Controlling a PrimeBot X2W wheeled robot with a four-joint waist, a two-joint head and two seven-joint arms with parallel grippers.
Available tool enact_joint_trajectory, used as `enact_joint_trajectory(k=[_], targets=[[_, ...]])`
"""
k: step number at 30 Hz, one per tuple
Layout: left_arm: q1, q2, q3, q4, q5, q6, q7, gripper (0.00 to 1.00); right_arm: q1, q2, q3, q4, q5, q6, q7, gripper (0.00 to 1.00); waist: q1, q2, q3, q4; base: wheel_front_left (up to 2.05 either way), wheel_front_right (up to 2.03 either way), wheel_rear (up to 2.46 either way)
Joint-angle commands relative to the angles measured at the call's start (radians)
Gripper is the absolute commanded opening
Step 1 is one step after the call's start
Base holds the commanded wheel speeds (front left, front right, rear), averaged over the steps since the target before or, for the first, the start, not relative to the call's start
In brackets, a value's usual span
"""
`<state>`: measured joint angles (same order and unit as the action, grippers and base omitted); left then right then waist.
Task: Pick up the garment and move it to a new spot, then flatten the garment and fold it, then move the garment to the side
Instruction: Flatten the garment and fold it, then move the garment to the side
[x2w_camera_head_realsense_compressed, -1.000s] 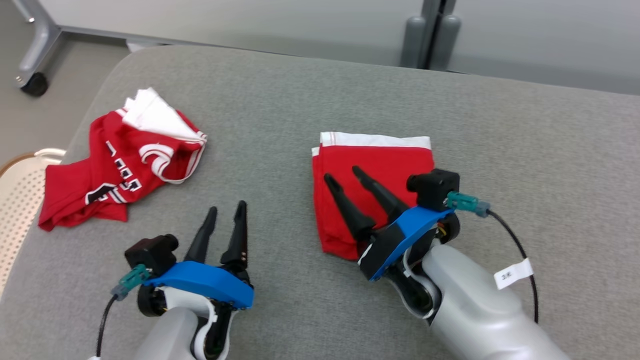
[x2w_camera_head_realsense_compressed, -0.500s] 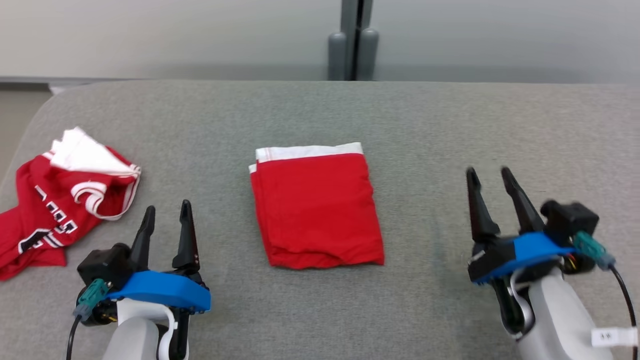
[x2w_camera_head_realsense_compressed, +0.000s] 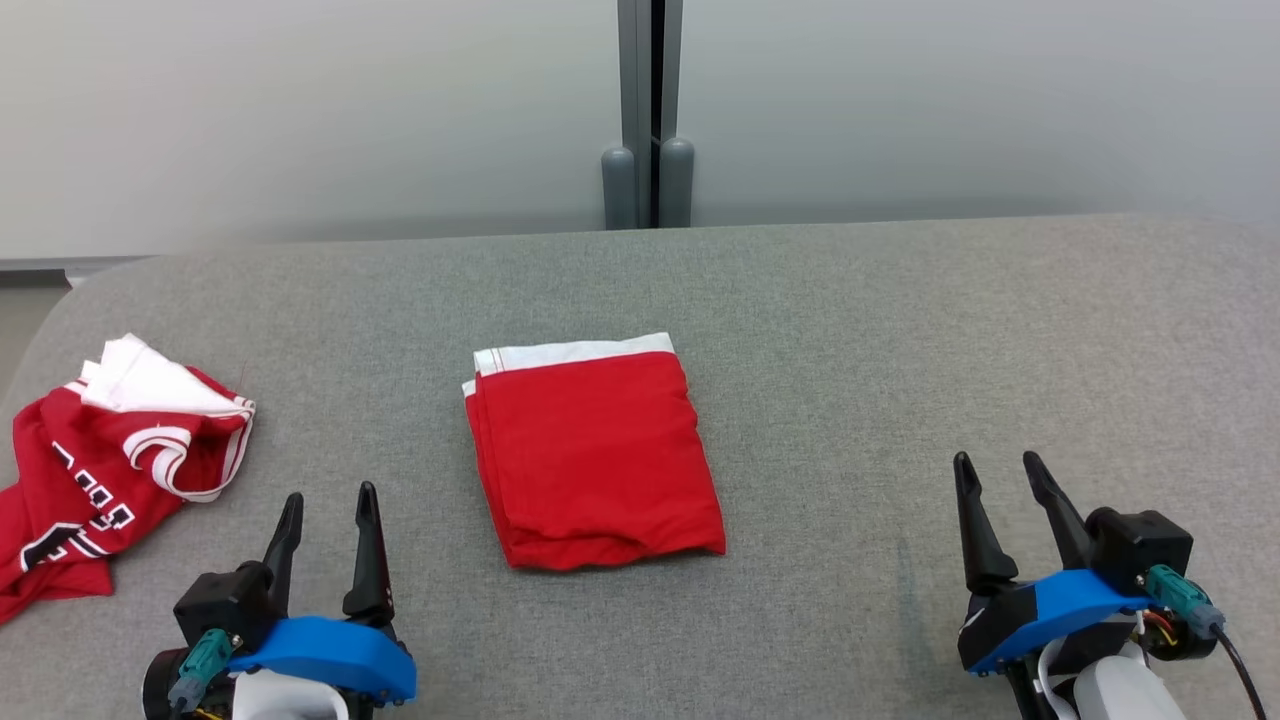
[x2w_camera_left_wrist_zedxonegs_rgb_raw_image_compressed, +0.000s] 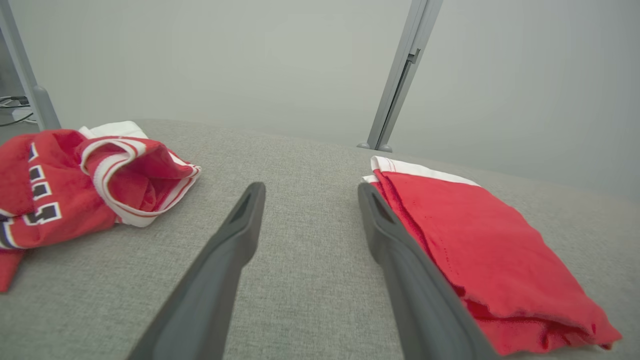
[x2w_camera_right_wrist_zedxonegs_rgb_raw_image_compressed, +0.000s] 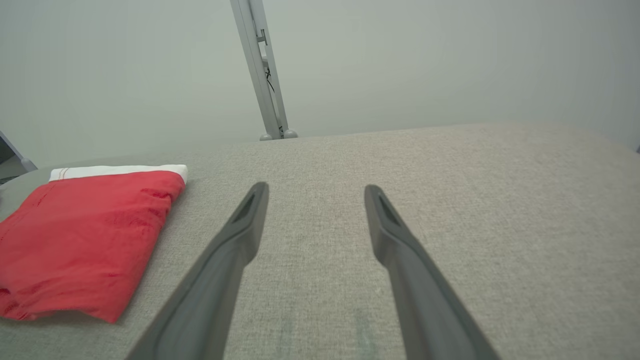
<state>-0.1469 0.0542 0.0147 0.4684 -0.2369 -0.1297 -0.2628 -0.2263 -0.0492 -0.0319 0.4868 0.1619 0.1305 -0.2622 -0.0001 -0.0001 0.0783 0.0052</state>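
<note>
Red folded garment (x2w_camera_head_realsense_compressed: 595, 455) lies clear of both arms' jaws (spread wide, holding nothing).

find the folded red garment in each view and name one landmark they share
Head view: folded garment at centre.
Left wrist view: folded garment at right.
Right wrist view: folded garment at lower left.
Shared landmark: grey post standing behind it.

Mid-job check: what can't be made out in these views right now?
Crumpled jersey: head view's left edge cuts it off; folds hide its lettering.
Folded red garment: inner layers hidden under its top layer; right wrist view's left edge cuts it off.
</note>
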Motion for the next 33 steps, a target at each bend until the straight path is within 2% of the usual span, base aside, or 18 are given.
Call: enact_joint_trajectory(k=[1,8,20,26,33], targets=[[0.013,-0.002,0.003,0.003,0.007,-0.001,-0.003,1.0,0.018,-0.002,0.003,0.004,0.003,0.0,-0.004,1.0,0.0001,0.0001,-0.019,-0.012,0.0,0.0,0.0],[0.052,-0.003,-0.011,0.015,0.035,0.008,-0.003,1.0,0.036,-0.003,0.023,0.017,0.012,0.0,-0.004,1.0,0.0001,0.0001,-0.065,-0.023,0.0,0.0,0.0],[0.065,-0.003,-0.031,0.025,0.053,0.02,-0.003,1.0,0.035,-0.003,0.037,0.025,0.021,0.0,-0.004,1.0,0.0001,0.0001,-0.071,-0.01,0.0,0.0,0.0],[0.034,-0.003,-0.042,0.02,0.045,0.013,-0.003,1.0,0.0,-0.002,0.059,0.026,0.025,0.0,-0.004,1.0,0.0001,0.0001,-0.012,0.018,0.0,0.0,0.0],[-0.016,-0.001,-0.052,0.011,0.051,0.0,-0.003,1.0,-0.1,-0.003,0.162,0.087,0.08,0.0,-0.004,1.0,0.0001,0.0001,0.093,0.084,0.0,0.0,0.0]])
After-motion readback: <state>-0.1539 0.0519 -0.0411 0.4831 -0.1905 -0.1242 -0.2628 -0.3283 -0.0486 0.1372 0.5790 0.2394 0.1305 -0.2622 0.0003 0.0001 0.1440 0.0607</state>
